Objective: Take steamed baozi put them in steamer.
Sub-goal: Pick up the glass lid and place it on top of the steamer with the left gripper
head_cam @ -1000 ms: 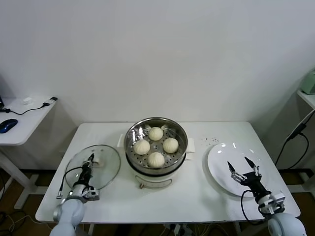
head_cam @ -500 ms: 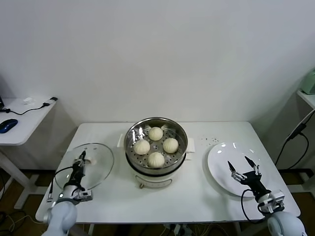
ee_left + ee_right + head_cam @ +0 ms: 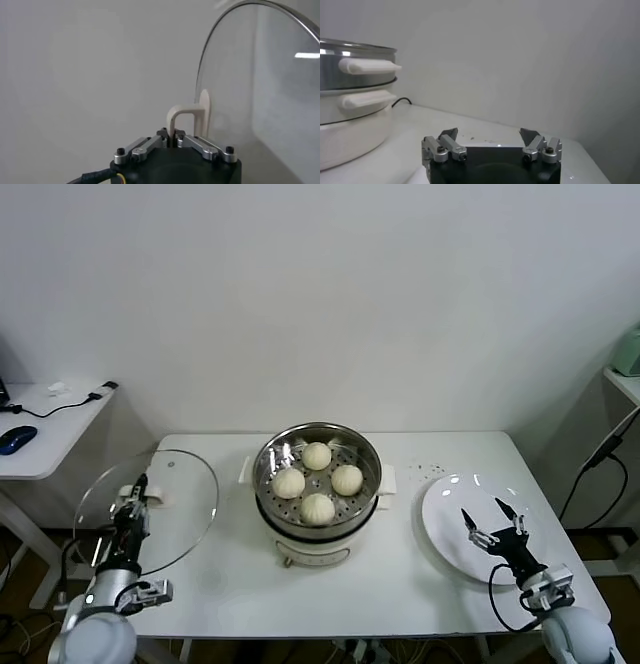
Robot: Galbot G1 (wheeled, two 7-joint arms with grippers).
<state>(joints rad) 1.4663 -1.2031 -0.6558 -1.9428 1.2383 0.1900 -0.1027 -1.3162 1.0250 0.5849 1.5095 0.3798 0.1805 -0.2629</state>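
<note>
Several cream-white steamed baozi (image 3: 317,508) lie inside the shiny steel steamer (image 3: 365,454), which stands on its white base at the table's middle. My left gripper (image 3: 137,496) is at the table's left edge, shut on the white handle (image 3: 187,112) of a round glass lid (image 3: 180,504). The lid is held up off the table and tilted. In the left wrist view the left gripper (image 3: 175,138) pinches the handle's thin bar, with the lid (image 3: 260,90) beyond it. My right gripper (image 3: 492,522) stands open and holds nothing above a white plate (image 3: 445,514). In its own view the right gripper (image 3: 490,134) faces the wall, with the steamer (image 3: 350,100) at the left edge.
The white table (image 3: 400,584) carries only the steamer and the plate. A lower side table (image 3: 50,424) at the far left holds a blue mouse (image 3: 17,439) and a cable. A cable hangs at the right wall (image 3: 600,459).
My left gripper has raised the glass lid off the table and carried it left, tilting it more upright. The right arm, the steamer and the baozi have not moved.
</note>
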